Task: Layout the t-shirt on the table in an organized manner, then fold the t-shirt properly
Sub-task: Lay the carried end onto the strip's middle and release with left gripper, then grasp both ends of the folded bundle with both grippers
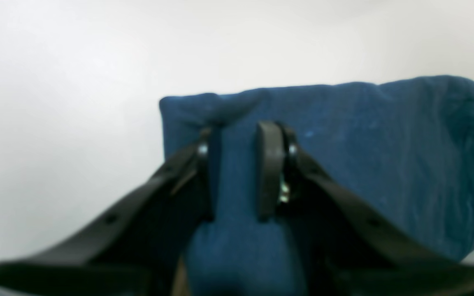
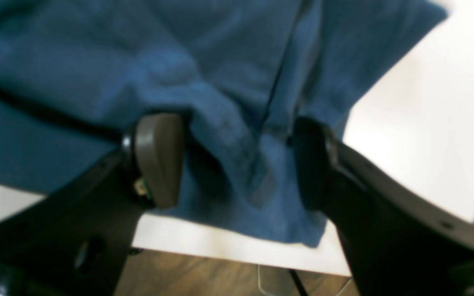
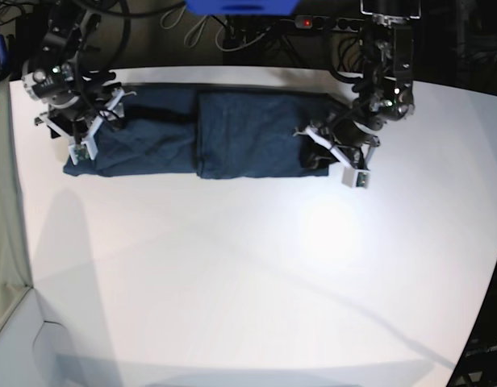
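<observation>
While lying as a long folded band on the tabletop (image 3: 248, 266), t-shirt (image 3: 208, 133): soft, limp, best taken by corners. Left tool (image 1: 237, 164) pinching a fold; right tool (image 2: 237, 160) spread wide, holding nothing.

My left gripper (image 1: 239, 164) pinches a raised fold of the t-shirt (image 1: 385, 164) between its two black fingers (image 1: 268, 168). The blue cloth lies flat past my fingers, its far edge straight. The white table (image 1: 76, 82) is all around it.
</observation>
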